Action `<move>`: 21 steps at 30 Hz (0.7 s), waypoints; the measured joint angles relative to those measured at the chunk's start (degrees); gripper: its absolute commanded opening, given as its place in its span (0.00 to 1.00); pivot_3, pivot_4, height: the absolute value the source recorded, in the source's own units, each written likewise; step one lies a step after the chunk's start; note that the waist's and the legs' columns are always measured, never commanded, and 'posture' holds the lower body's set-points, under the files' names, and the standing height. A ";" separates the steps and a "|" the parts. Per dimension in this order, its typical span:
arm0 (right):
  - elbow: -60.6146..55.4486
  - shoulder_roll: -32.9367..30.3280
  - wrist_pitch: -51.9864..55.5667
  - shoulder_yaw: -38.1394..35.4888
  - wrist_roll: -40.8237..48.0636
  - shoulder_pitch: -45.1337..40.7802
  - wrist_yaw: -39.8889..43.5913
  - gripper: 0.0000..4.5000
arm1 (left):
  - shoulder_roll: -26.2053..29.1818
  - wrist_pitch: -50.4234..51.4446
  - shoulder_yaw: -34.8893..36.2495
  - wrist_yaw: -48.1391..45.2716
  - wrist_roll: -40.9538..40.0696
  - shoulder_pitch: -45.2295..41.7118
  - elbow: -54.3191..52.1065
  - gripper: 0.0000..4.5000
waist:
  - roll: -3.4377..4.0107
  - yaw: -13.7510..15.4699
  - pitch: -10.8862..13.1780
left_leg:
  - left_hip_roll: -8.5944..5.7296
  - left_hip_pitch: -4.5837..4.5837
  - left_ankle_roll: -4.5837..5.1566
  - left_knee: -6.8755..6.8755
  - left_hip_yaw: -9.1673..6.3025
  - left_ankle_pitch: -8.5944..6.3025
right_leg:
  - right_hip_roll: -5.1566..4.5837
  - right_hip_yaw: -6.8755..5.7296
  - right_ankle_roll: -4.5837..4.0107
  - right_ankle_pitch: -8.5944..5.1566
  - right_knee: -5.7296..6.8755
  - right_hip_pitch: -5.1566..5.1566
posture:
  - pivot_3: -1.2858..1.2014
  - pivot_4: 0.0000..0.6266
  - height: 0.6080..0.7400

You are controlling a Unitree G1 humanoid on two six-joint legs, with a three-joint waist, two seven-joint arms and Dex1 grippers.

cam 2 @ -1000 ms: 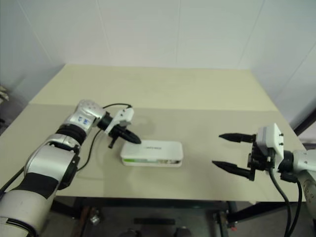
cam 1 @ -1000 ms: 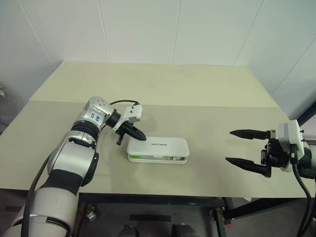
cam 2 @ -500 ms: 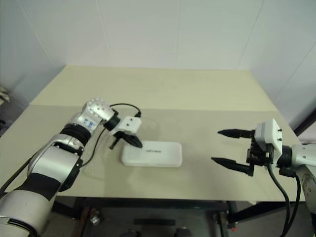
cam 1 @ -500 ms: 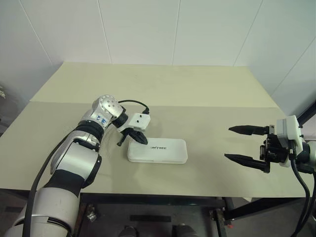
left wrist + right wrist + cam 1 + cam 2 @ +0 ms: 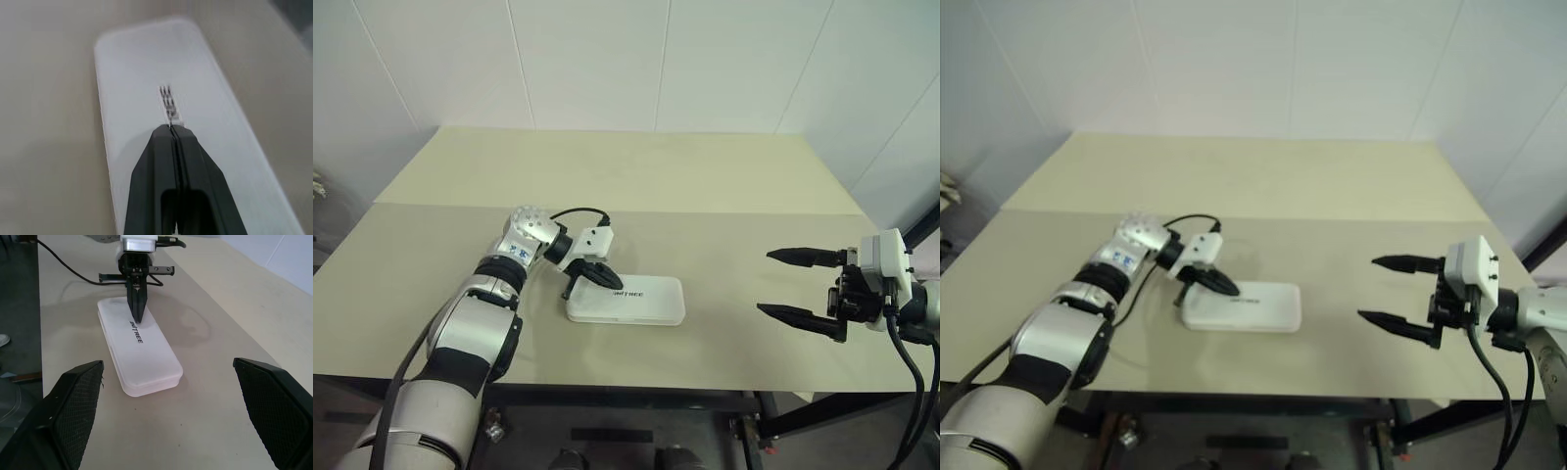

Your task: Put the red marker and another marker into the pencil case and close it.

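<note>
The white pencil case (image 5: 631, 302) lies flat on the table with its lid down, dark logo text (image 5: 136, 332) on top. My left gripper (image 5: 611, 284) is shut with nothing between its fingers. It points down to the right, and its tip (image 5: 171, 129) sits on the lid at the logo's near end. My right gripper (image 5: 766, 282) hovers well to the right of the case, open and empty, and its wide black fingers (image 5: 73, 406) frame the case from afar. The red marker and the other marker are hidden from view.
The beige table (image 5: 705, 196) runs back to white walls, with a seam across its middle. A black cable (image 5: 576, 211) loops over my left wrist. The table's front edge (image 5: 636, 385) lies just below the case.
The case lid stood slightly ajar a second ago and now lies flat. My left gripper has swung right and tipped down onto the lid. The right gripper has kept still.
</note>
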 measured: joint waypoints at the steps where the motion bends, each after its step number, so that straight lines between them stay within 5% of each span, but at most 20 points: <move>1: -0.29 0.03 0.02 -0.01 0.01 0.61 -0.23 1.00 | 0.03 0.71 1.44 -0.03 -1.67 1.32 -0.65 0.01 | -0.01 -0.03 0.00 | 0.01 -0.02 0.01 -0.01 -0.01 -0.02 | 0.00 -0.01 0.00 -0.02 0.00 -0.03 | 0.52 0.24 1.00; 6: -0.71 0.51 0.04 0.00 0.01 0.94 -1.43 1.00 | 0.40 2.65 8.12 -0.07 -14.62 6.87 -6.07 0.01 | -0.01 0.18 0.01 | 0.02 -0.06 0.00 0.06 -0.02 -0.04 | -0.04 -0.03 0.01 -0.04 0.05 -0.05 | 0.52 0.24 1.00; 14: -0.46 0.53 0.18 0.28 -0.03 0.42 -1.98 1.00 | 5.50 3.81 12.46 -0.07 -22.11 15.69 -14.05 0.01 | -0.01 -0.53 0.01 | 0.05 0.14 0.00 0.01 0.01 -0.04 | -0.03 -0.01 0.01 -0.04 0.06 0.09 | 0.52 0.24 1.00; 17: 0.35 0.55 0.17 1.00 -0.06 -0.84 -1.97 1.00 | 8.72 7.51 10.57 -0.08 -26.29 19.87 -18.35 0.13 | -0.02 -0.65 0.01 | 0.08 0.13 0.00 0.01 -0.01 -0.04 | -0.05 -0.03 -0.01 -0.04 0.07 0.09 | 0.52 0.24 1.00; 21: 1.32 0.84 0.12 2.39 -0.14 -1.89 -1.86 1.00 | 12.12 9.13 8.40 -0.08 -29.74 20.82 -21.99 0.42 | -0.02 -0.55 0.02 | 0.04 0.15 0.00 0.04 0.01 -0.04 | -0.13 -0.03 -0.01 -0.05 0.06 0.14 | 0.52 0.24 1.00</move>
